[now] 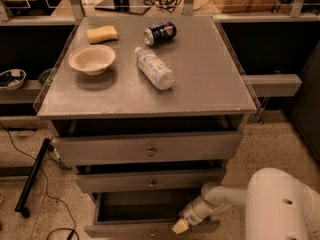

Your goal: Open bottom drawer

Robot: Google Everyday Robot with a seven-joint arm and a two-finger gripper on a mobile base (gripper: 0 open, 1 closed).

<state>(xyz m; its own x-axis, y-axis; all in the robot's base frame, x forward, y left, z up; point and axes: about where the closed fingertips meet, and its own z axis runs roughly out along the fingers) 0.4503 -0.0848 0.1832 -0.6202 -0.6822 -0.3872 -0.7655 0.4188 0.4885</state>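
The bottom drawer (125, 230) is the lowest grey front of the cabinet, cut off by the lower edge of the view. It stands pulled out, with its dark inside (140, 206) showing behind the front. My gripper (180, 227), with a yellowish tip, rests at the top edge of that front, right of centre. The white arm (215, 199) reaches it from the right.
Above are the middle drawer (150, 180) and the top drawer (150, 148), both slightly out. On the cabinet top lie a bowl (92, 59), a sponge (102, 34), a can (160, 33) and a plastic bottle (155, 68). A black pole (32, 176) and cables lie on the floor at left.
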